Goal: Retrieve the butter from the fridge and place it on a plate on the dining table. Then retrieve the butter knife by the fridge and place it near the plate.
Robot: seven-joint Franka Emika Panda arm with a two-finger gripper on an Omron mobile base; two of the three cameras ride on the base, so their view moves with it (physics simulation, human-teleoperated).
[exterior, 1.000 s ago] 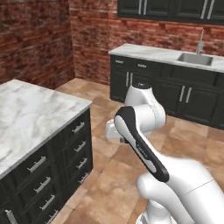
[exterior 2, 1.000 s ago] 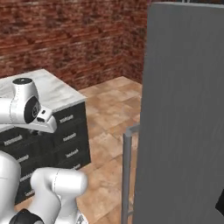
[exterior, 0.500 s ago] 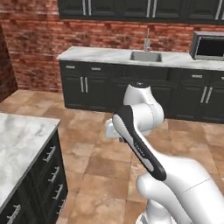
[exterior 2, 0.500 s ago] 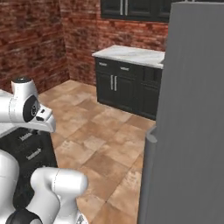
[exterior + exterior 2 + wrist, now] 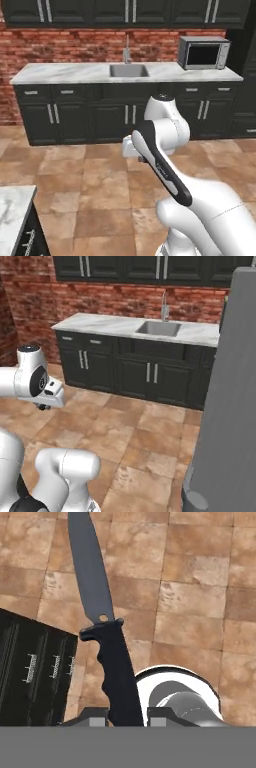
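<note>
The butter knife (image 5: 116,667), dark with a long grey blade, points up and away over the tiled floor in the hand view. My gripper (image 5: 127,717) is shut on the bottom of its black handle. The arm is folded close to the base, with the hand (image 5: 131,148) held low in front of it, seen also as the hand (image 5: 50,397) in the right base view. The tall grey fridge (image 5: 227,396) rises at the right edge of the right base view. The butter, the plate and the dining table are out of view.
A marble counter with a steel sink (image 5: 129,71) and a microwave (image 5: 204,52) runs along the brick wall over dark cabinets (image 5: 135,371). A marble-topped drawer unit's corner (image 5: 14,207) sits lower left, its dark drawers (image 5: 35,672) below the hand. Brown tiled floor (image 5: 85,175) lies between.
The whole picture has swept sideways in both base views, so the base has turned: the marble drawer unit slid off and the sink counter came to the centre. The arm's pose and grip are unchanged.
</note>
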